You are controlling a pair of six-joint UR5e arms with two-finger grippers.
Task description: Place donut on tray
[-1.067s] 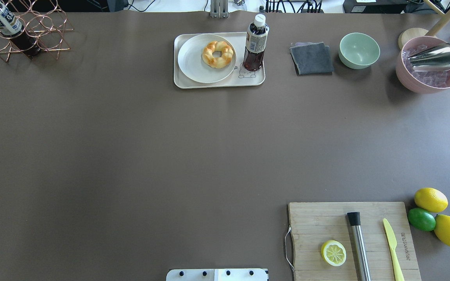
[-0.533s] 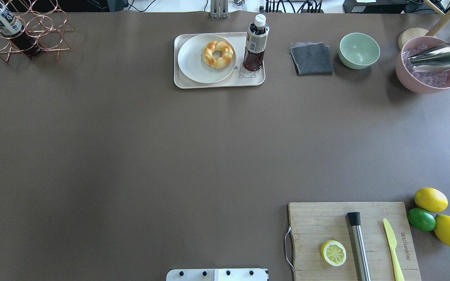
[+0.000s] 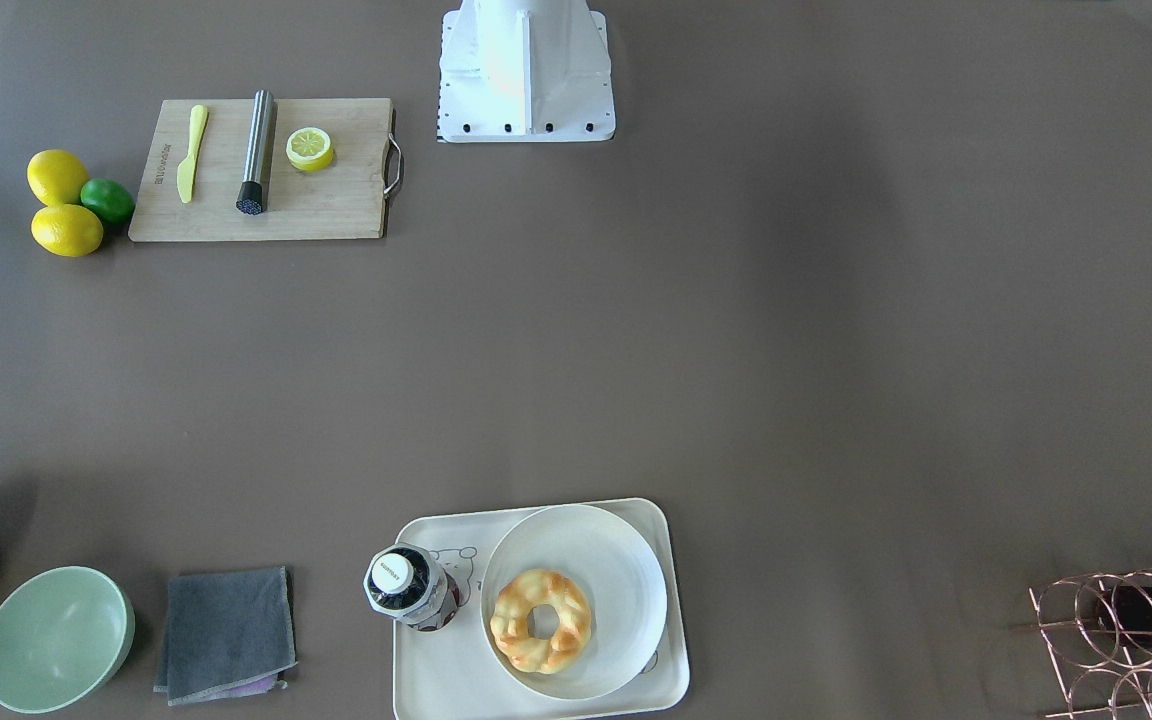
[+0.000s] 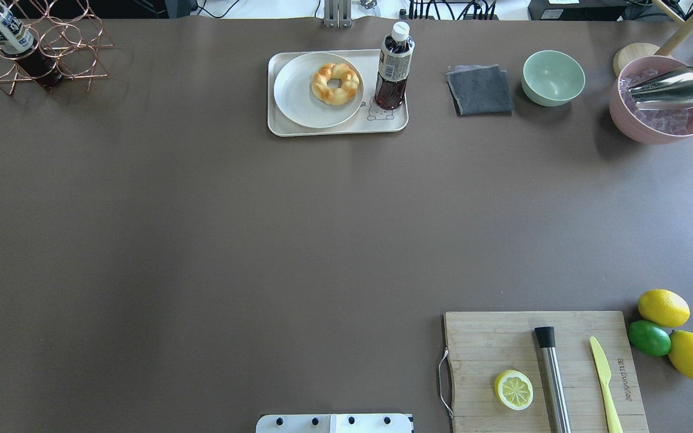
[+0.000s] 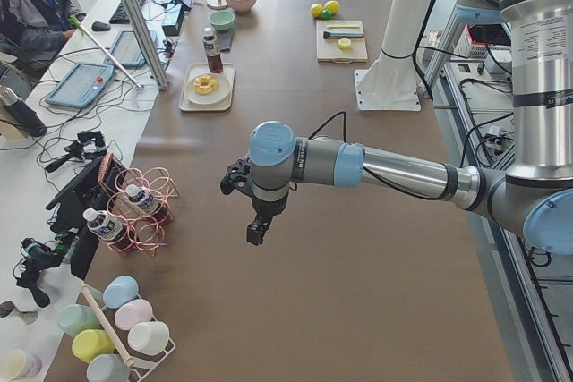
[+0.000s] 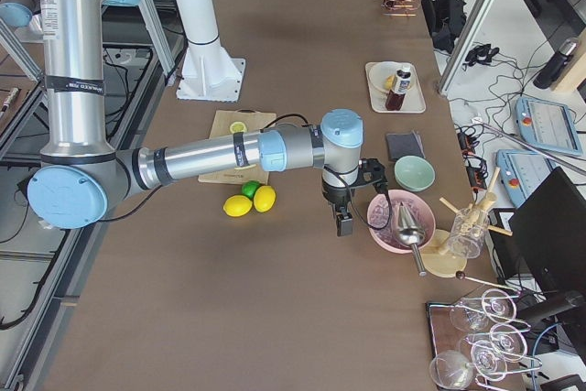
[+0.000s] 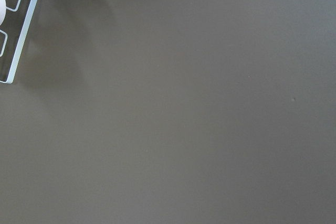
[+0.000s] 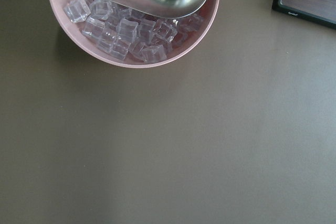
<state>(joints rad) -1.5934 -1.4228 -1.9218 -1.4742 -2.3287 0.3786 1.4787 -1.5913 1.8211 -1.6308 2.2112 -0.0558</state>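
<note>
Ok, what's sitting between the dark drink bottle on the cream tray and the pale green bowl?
A folded grey cloth lies between the dark drink bottle and the pale green bowl, clearest in the overhead view.

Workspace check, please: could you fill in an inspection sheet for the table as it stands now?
Surface: brown table, no spills seen.
Job's things: donut lies on a round plate that sits on the tray; ungripped.
Clutter: bottle on the tray; grey cloth; green bowl; pink ice bowl with scoop; cutting board carrying lemon half, muddler, knife; lemons, lime; wire rack.
Grippers: left gripper and right gripper hang above the table, far from the tray; open or shut cannot be told.
Cables: cable bundle beyond the table's far edge.
Surroundings: operator at a side desk.
</note>
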